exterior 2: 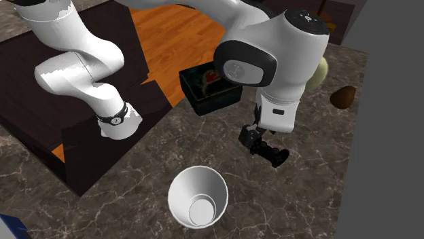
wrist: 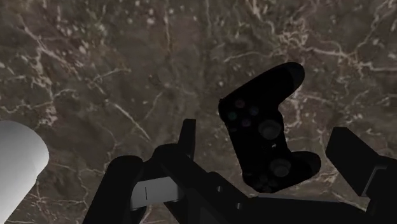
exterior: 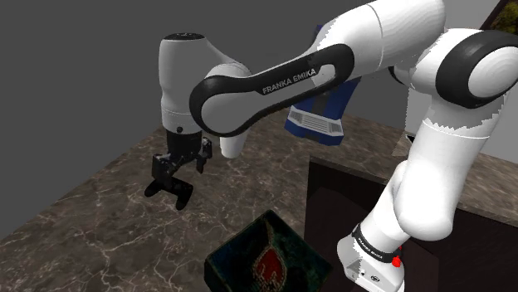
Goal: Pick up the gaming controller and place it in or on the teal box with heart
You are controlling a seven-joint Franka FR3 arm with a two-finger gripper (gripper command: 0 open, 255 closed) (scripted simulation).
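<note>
We see the black gaming controller (wrist: 266,137) lying on the dark marbled bench (wrist: 95,76), apart from the dark teal box (exterior 2: 212,102), below and to the right of it in the second exterior view. The hand (exterior 2: 260,141) hangs low over the controller with its fingers (wrist: 353,156) spread wide on either side, and as far as we can tell neither touches it, so nothing is gripped. The box carries a red heart and stands just beside the dark stand (exterior: 332,191). A white cup (exterior 2: 197,197) sits farther from the box than the controller does. A brown rounded thing (exterior 2: 343,97) lies to the box's right in the second exterior view
</note>
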